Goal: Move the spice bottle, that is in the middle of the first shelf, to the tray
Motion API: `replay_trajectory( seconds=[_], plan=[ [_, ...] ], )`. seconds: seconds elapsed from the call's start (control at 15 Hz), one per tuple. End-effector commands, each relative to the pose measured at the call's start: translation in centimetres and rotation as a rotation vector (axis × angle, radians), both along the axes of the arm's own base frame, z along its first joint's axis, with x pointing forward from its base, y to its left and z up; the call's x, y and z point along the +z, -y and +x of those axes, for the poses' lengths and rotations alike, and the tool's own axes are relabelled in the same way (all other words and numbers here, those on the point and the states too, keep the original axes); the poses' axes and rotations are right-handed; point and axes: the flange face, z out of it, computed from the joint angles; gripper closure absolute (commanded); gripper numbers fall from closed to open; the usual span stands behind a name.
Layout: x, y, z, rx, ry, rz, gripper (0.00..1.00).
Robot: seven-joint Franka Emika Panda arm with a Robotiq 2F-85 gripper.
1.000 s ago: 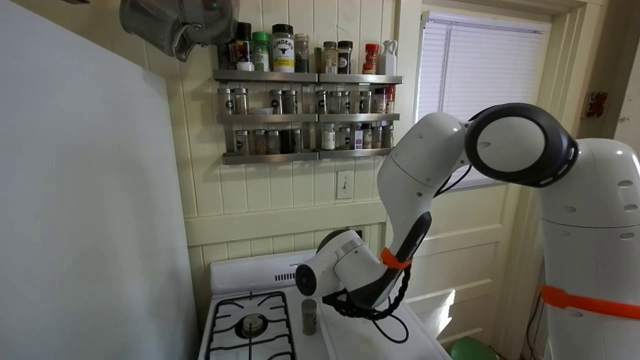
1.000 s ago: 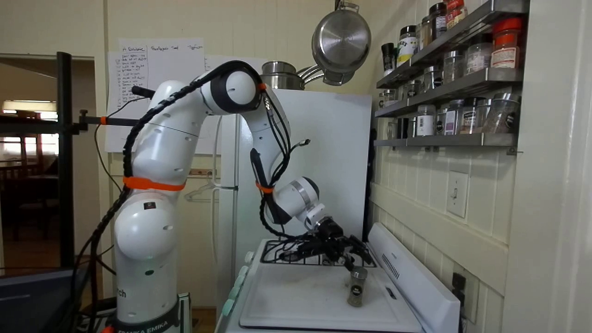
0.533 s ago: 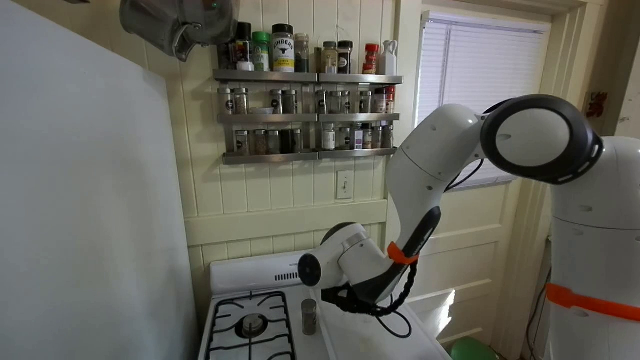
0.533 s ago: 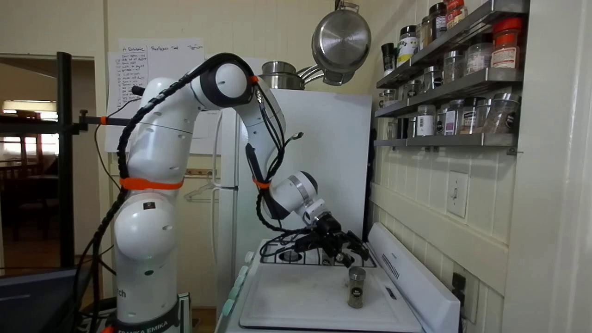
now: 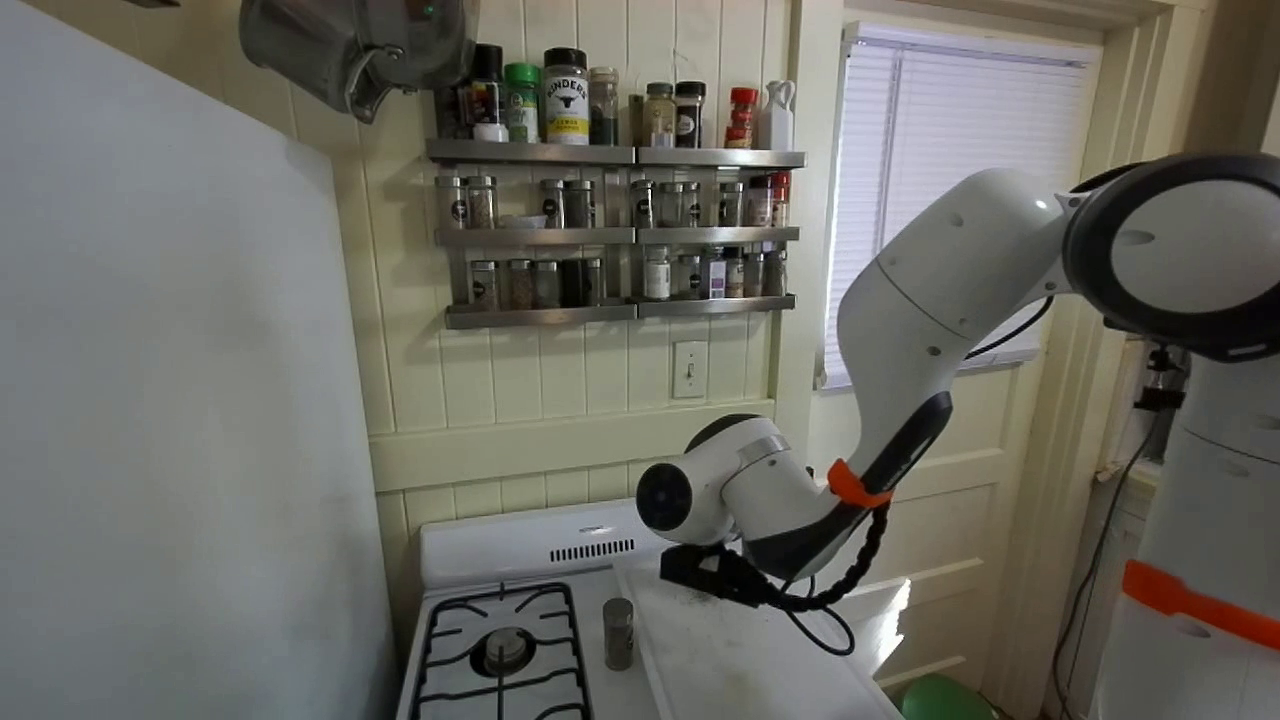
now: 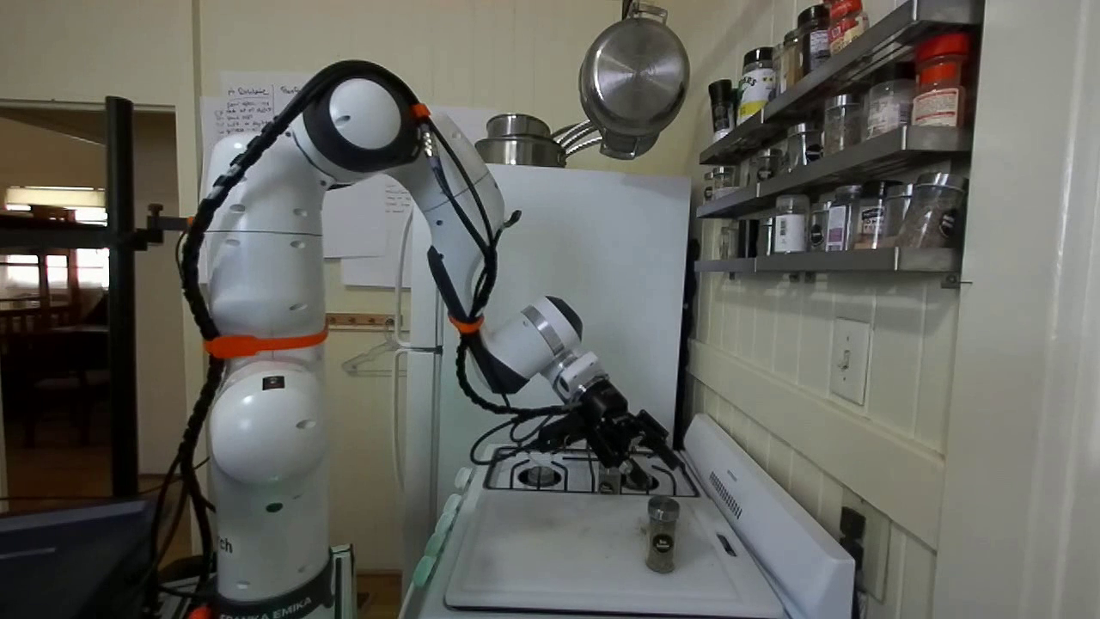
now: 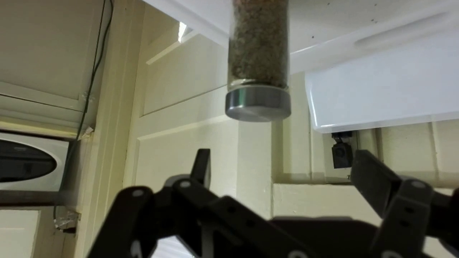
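Beside a cream-panelled wall (image 6: pixel 791 311), right of centre on the white tray (image 6: pixel 550 559), see the glass spice jar (image 6: pixel 662 535) cap-up with vertical long axis, and the claw (image 7: pixel 283 157) spread wide.

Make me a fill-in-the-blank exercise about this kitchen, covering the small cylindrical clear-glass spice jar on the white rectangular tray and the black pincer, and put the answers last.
The small cylindrical clear-glass spice jar stands ____, not tilted, on the white rectangular tray.
The black pincer has its jaws open and holds ____.
Another small cylindrical jar stands ____ the tray and the black metal burner grate.
The grey metal wall spice rack has ____ tiers.

Missing words: upright; nothing; between; three.
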Motion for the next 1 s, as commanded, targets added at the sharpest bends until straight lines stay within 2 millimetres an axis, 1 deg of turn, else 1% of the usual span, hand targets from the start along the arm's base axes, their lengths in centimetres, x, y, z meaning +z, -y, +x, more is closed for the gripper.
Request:
replay_trajectory(
  seconds=[0.0,0.33,0.53,0.93],
  plan=[
    [2.0,1.4,-2.5,0.029,-0.008,0.077,0.00],
    [3.3,4.3,-3.5,0.103,-0.083,0.187,0.00],
    [3.8,5.6,-3.9,0.107,-0.142,0.201,0.00],
    [5.0,6.6,-4.2,0.153,-0.242,0.233,0.00]
  ],
)
